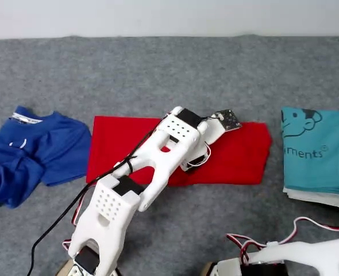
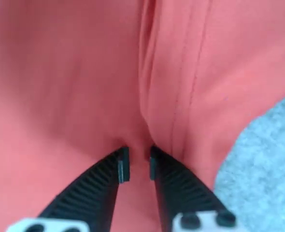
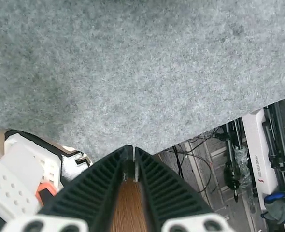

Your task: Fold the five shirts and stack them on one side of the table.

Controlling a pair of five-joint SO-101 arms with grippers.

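A red shirt (image 1: pixel 238 155) lies folded into a flat rectangle at the middle of the grey table. My left arm stretches over it from the near left, and the left gripper (image 1: pixel 196 161) sits down on the cloth near its middle. In the left wrist view the left gripper (image 2: pixel 137 163) is slightly open beside a raised ridge of the red shirt (image 2: pixel 75 87). A crumpled blue shirt (image 1: pixel 31 152) lies at the left. A folded teal shirt (image 1: pixel 319 149) tops a stack at the right edge. My right gripper (image 3: pixel 134 155) is shut and holds nothing, low over the table's near edge.
Grey felt (image 1: pixel 175 75) covers the table. A pale folded shirt (image 1: pixel 319 199) peeks out under the teal one. The right arm (image 1: pixel 299 256) lies along the near right edge. Beyond the table edge, cables and stands (image 3: pixel 239 154) sit on the floor.
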